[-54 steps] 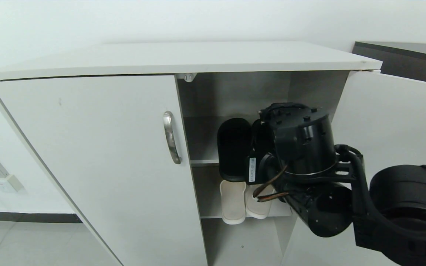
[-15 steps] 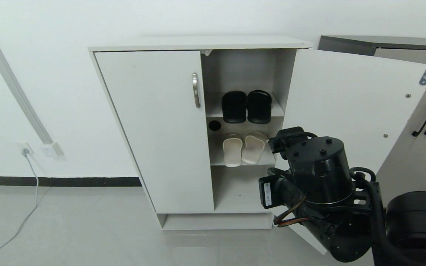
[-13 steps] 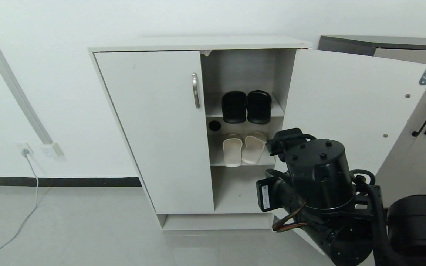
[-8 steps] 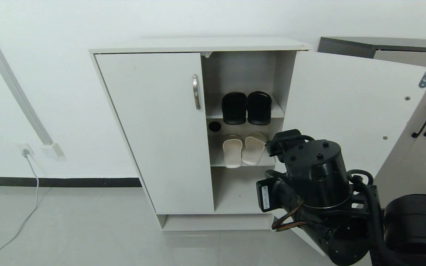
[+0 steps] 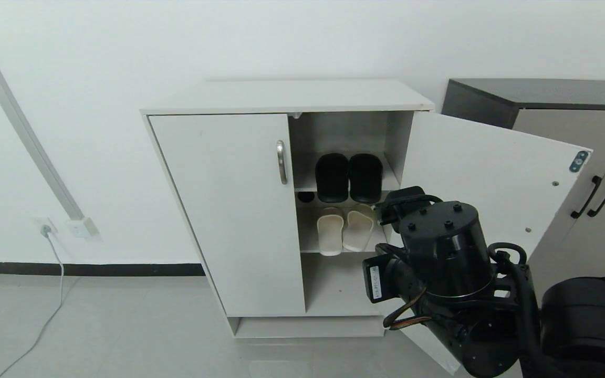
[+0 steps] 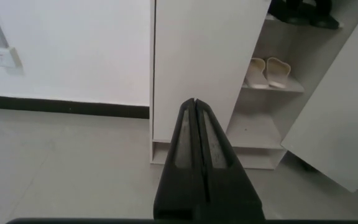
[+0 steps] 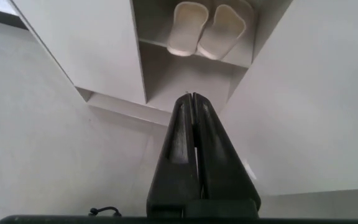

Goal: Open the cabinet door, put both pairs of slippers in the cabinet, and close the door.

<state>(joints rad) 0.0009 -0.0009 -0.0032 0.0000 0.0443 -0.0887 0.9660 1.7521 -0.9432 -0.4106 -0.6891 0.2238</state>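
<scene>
The left gripper [image 6: 194,102] hangs above the floor [image 6: 61,162], aimed towards the cabinet [image 5: 287,97], its fingers pressed together and holding nothing. The cabinet's left door [image 5: 229,210] is shut and its right door [image 5: 486,178] stands wide open. Between them the black slippers [image 5: 348,177] sit side by side on the upper shelf [image 5: 305,181], the white slippers [image 5: 344,231] on the shelf below. The right arm [image 5: 439,262] is bent low before the open door, and the right gripper [image 7: 193,96] is closed, empty and touching nothing
</scene>
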